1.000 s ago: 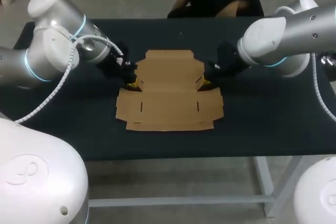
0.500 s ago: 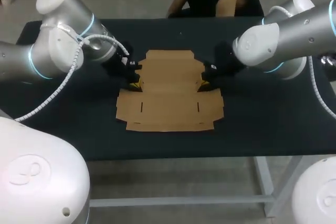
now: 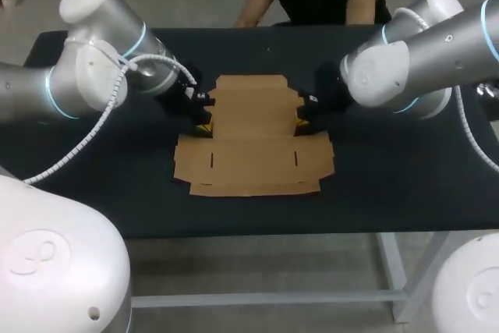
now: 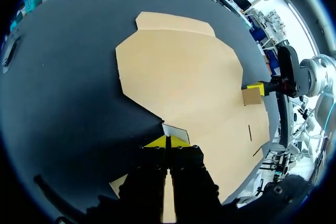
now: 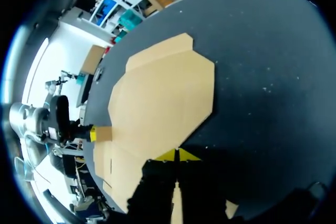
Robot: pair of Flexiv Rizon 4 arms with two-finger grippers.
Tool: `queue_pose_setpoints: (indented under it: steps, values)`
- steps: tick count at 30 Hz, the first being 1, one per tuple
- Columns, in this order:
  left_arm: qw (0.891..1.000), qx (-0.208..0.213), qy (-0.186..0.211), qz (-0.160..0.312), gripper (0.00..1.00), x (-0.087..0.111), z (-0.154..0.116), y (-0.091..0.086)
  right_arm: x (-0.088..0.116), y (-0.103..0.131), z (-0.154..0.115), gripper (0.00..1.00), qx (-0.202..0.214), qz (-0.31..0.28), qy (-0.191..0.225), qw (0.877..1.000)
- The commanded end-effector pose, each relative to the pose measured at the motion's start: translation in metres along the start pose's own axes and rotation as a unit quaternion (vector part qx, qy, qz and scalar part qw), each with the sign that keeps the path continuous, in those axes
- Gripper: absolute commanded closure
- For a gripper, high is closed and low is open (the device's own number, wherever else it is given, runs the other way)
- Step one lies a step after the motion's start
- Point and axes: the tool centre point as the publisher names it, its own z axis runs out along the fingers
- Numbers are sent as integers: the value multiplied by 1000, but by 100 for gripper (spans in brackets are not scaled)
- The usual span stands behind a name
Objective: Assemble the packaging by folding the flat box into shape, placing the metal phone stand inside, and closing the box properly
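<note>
Head view: flat box (image 3: 253, 134) spread out mid-table, with both my grippers at its side notches.
Plain brown card lies well apart from every edge of the black table (image 3: 390, 185), bare top all round it. My left gripper (image 4: 168, 141) is pinched tight on the small left flap (image 4: 176, 131), which is tipped up. My right gripper (image 5: 177, 155) is clenched likewise on the right flap (image 4: 251, 96).
</note>
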Motion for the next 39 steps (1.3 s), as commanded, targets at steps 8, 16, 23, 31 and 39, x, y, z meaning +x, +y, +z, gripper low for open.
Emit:
queue_pose_setpoints:
  steps: [8,16,23,31,39]
  values:
    - [1000,-3,-11,3,100,10,2,-1,6,-3,3,100,-8,6,-22,1000]
    - [1000,-6,-11,5,100,13,4,-2,5,-4,6,100,-7,8,-24,1000]
    - [1000,-10,-9,6,100,14,6,-1,6,-4,9,100,-4,10,-28,1000]
    - [1000,-13,-9,7,100,16,9,-1,9,-2,12,100,-6,16,-48,999]
    - [1000,-16,-7,8,100,16,11,-1,10,2,15,100,-3,15,-58,998]
